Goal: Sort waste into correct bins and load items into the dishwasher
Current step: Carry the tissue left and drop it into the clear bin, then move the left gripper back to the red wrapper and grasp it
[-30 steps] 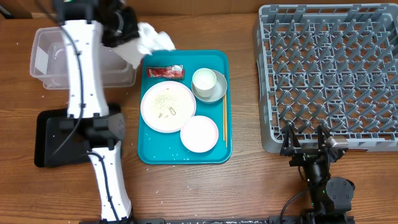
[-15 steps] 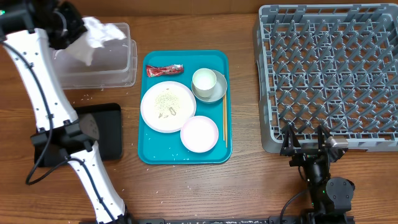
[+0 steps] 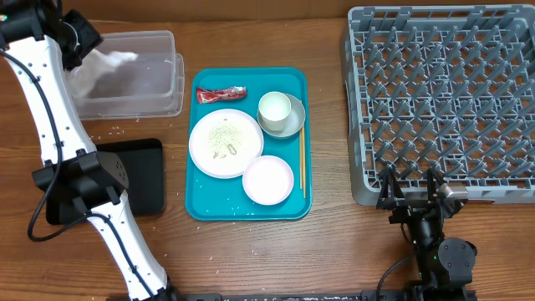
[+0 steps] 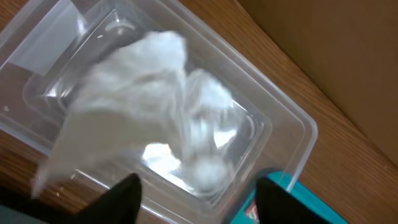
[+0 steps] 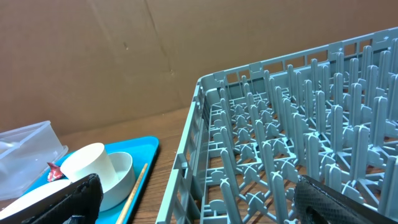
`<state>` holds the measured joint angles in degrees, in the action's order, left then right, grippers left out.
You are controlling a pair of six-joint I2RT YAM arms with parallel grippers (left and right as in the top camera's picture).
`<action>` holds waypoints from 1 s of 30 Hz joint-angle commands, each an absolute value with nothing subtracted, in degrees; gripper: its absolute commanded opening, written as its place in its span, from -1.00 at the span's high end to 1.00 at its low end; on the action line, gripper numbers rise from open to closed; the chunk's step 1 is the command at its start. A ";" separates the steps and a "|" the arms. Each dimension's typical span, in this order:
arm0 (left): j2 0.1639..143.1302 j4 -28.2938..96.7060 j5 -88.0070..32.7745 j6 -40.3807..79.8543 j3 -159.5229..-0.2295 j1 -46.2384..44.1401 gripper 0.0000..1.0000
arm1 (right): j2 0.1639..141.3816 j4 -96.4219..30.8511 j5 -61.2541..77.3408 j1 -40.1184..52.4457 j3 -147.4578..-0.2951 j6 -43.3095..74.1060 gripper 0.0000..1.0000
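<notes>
Overhead view: the left fingers (image 3: pixel 84 46) sit at the upper left of the frame, over the far left end of the clear tub (image 3: pixel 171 84). The crumpled napkin (image 3: pixel 107 63) is falling towards that end of the tub, just beside them. Whether the fingers are parted is hard to tell from above. Below the tub, a black tray (image 3: pixel 142 180) lies on the wooden surface (image 3: pixel 326 242), with loose rice grains (image 3: pixel 113 130) scattered between the two.

In the middle, a teal tray (image 3: pixel 209 205) carries:
- a red wrapper (image 3: pixel 221 94) at its top edge
- a large white plate (image 3: pixel 226 143) with food scraps on it
- a smaller white dish (image 3: pixel 268 180) touching the plate's lower right
- a white cup (image 3: pixel 275 107) standing in a grey bowl (image 3: pixel 292 125)
- chopsticks (image 3: pixel 302 163) along the tray's right side

The grey dish rack (image 3: pixel 443 100) fills the upper right. The right fingers (image 3: pixel 389 194) rest at its lower edge, spread apart.

Left wrist view: both dark left fingers (image 4: pixel 127 196) show at the bottom of the frame, standing apart with nothing between them. The napkin (image 4: pixel 137 106) is a blurred white mass falling above the tub (image 4: pixel 292 124). A corner of the teal tray (image 4: pixel 239 214) peeks in at the bottom.

Right wrist view: the right fingers (image 5: pixel 71 199) are wide open and empty, one in each lower corner. The rack (image 5: pixel 298 143) fills the right half. At lower left are the cup (image 5: pixel 87 165) in the bowl (image 5: pixel 121 177), a chopstick (image 5: pixel 134 186) on the teal tray (image 5: pixel 140 146), and the tub (image 5: pixel 28 146) behind.
</notes>
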<state>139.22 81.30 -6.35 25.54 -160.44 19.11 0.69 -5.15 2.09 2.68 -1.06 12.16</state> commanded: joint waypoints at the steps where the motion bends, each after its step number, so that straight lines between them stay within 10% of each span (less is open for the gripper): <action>1: 139.00 81.32 -9.32 25.67 -160.18 18.72 -0.37 | 0.16 -4.82 1.54 2.90 -0.47 11.99 -1.00; 10: 139.00 83.64 -48.88 3.79 -160.33 15.44 -0.35 | 0.16 -4.82 1.54 2.90 -0.47 11.99 -1.00; 22: 139.41 85.95 -9.15 4.23 -159.46 -4.75 -0.33 | 0.16 -4.82 1.54 2.90 -0.47 11.99 -1.00; 26: 140.09 86.72 -2.52 18.37 -159.20 -8.60 0.27 | 0.16 -4.82 1.54 2.90 -0.47 11.99 -1.00; 30: 141.03 87.15 -2.66 35.14 -159.04 -11.11 -0.09 | 0.16 -4.82 1.54 2.90 -0.47 11.99 -1.00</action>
